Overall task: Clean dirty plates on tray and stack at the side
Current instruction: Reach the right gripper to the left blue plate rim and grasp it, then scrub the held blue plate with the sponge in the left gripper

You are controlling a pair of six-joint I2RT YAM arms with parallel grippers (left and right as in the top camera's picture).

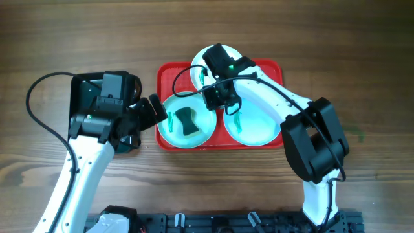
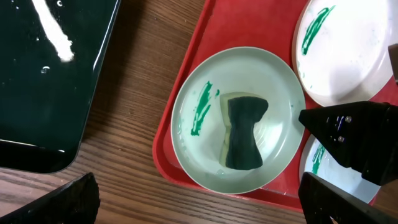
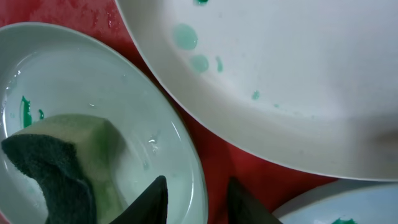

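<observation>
Overhead: three plates lie on the red tray on the bench, one holding a sponge. At that plate's rim the right gripper stands narrowly parted, gripping nothing; the left gripper gapes wide, empty.

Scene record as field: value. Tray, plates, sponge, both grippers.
tray: red tray, three plates on it
plate A: turquoise plate, green smear, sponge lying in it
plate B: white plate, green smear
plate C: second turquoise plate, green smear
left gripper: open, by plate A
right gripper: open, fingers either side of plate A's rim
stacked: none
</observation>
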